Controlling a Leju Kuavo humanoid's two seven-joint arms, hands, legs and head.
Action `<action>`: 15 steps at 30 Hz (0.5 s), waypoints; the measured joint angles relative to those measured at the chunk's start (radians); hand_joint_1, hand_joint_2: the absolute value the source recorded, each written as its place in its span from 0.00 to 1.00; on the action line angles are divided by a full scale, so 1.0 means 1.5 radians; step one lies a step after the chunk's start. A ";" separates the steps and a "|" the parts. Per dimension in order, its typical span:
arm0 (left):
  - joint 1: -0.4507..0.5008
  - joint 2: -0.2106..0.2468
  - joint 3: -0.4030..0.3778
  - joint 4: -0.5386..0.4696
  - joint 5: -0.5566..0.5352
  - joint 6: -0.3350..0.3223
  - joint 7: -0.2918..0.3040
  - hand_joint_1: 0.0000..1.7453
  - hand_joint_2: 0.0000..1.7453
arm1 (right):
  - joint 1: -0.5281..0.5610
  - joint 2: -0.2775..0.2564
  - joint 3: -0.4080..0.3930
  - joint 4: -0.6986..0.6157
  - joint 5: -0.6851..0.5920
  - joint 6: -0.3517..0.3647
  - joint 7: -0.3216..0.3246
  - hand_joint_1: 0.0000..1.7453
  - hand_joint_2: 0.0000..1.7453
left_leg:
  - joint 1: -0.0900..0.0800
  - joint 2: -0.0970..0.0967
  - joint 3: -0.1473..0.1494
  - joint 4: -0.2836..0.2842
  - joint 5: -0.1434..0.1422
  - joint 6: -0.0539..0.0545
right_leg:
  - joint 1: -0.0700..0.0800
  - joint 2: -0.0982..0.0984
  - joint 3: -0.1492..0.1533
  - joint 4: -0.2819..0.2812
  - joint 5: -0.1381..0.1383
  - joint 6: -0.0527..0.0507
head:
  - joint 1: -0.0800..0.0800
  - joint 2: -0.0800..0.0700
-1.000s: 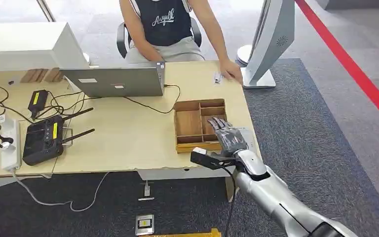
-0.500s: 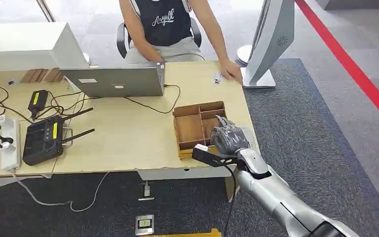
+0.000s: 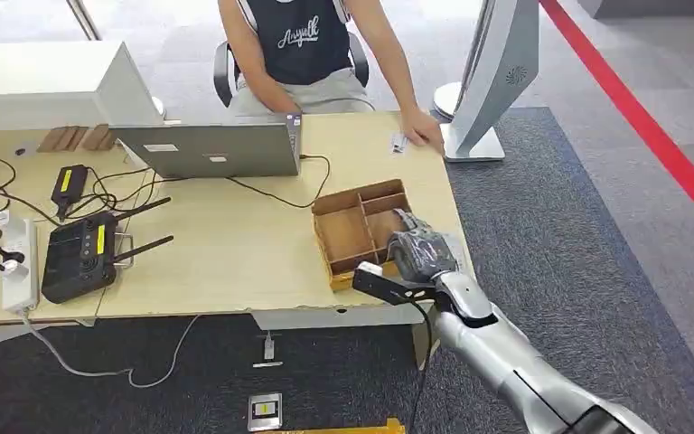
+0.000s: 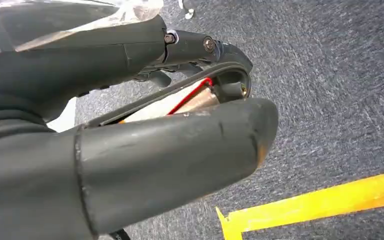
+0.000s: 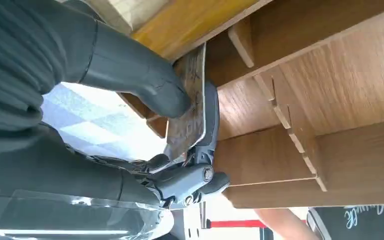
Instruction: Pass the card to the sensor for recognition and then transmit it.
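Wooden tray (image 3: pixel 348 237) on table (image 3: pixel 235 244): my right robot hand (image 3: pixel 418 253) pinches card (image 5: pixel 187 105) inside its compartment. Pickup step, I reckon. Next: lift clear w/o dragging tray, head to sensor.

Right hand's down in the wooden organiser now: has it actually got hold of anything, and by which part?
Yes. The right hand pinches the card across its flat faces, thumb against finger, at a compartment of the wooden organiser.

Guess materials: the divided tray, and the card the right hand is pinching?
Divided tray: looks like thin unpainted wood, matte, with grain and slotted dividers visible in the right wrist view. Card pinched by the right hand: thin, stiff, pale, probably plastic; can't confirm.
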 joint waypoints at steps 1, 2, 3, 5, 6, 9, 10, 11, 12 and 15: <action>0.000 0.000 -0.001 0.000 0.000 0.000 0.000 0.00 0.00 | 0.000 0.000 0.000 0.000 0.000 -0.001 0.000 0.95 1.00 | 0.000 0.000 0.000 0.000 0.000 0.000 | 0.000 0.000 0.000 0.000 0.000 0.000 | 0.000 0.000; 0.000 0.000 -0.002 0.000 0.000 0.000 0.000 0.00 0.00 | 0.000 0.001 0.000 0.000 0.000 -0.001 0.000 0.95 1.00 | 0.000 0.000 0.000 0.000 0.000 0.000 | 0.000 0.000 0.000 0.000 0.000 0.000 | 0.000 0.000; 0.000 0.000 -0.003 0.000 0.001 0.000 0.000 0.00 0.00 | 0.000 0.001 0.000 0.000 0.000 -0.001 0.000 0.95 1.00 | 0.000 0.000 0.000 0.000 0.000 0.000 | 0.000 0.000 0.000 0.000 0.000 0.000 | 0.000 0.000; 0.000 0.000 -0.004 0.000 0.001 0.000 0.000 0.00 0.00 | 0.000 0.001 0.000 0.000 0.000 -0.001 0.000 0.95 1.00 | 0.000 0.000 0.000 0.000 0.000 0.000 | 0.000 0.000 0.000 0.000 0.000 0.000 | 0.000 0.000; 0.000 0.000 -0.004 0.000 0.001 0.000 0.000 0.00 0.00 | 0.000 0.001 0.000 0.000 0.000 -0.001 0.000 0.95 1.00 | 0.000 0.000 0.000 0.000 0.000 0.000 | 0.000 0.000 0.000 0.000 0.000 0.000 | 0.000 0.000; 0.000 0.000 -0.006 0.000 0.001 0.000 0.000 0.00 0.00 | 0.000 0.002 0.000 0.000 0.000 -0.001 0.000 0.96 1.00 | 0.000 0.000 0.000 0.000 0.000 0.000 | 0.000 0.000 0.000 0.000 0.000 0.000 | 0.000 0.000; 0.000 0.000 -0.007 0.000 0.001 0.000 0.000 0.00 0.00 | 0.000 0.002 0.000 0.000 0.000 -0.001 0.000 0.96 1.00 | 0.000 0.000 0.000 0.000 0.000 0.000 | 0.000 0.000 0.000 0.000 0.000 0.000 | 0.000 0.000; 0.000 0.000 -0.007 0.000 0.001 0.000 0.000 0.00 0.00 | 0.000 0.002 0.000 0.000 0.000 -0.001 0.000 0.98 1.00 | 0.000 0.000 0.000 0.000 0.000 0.000 | 0.000 0.000 0.000 0.000 0.000 0.000 | 0.000 0.000; 0.000 0.000 -0.008 0.000 0.001 0.000 0.000 0.00 0.00 | 0.000 0.002 0.000 0.000 0.000 -0.001 0.000 0.99 1.00 | 0.000 0.000 0.000 0.000 0.000 0.000 | 0.000 0.000 0.000 0.000 0.000 0.000 | 0.000 0.000; 0.000 0.000 -0.009 0.000 0.006 0.000 0.000 0.00 0.00 | 0.000 0.002 0.000 0.000 0.001 -0.004 0.000 1.00 1.00 | 0.000 0.000 0.000 0.000 0.000 0.000 | 0.000 0.000 0.000 0.000 0.000 0.000 | 0.000 0.000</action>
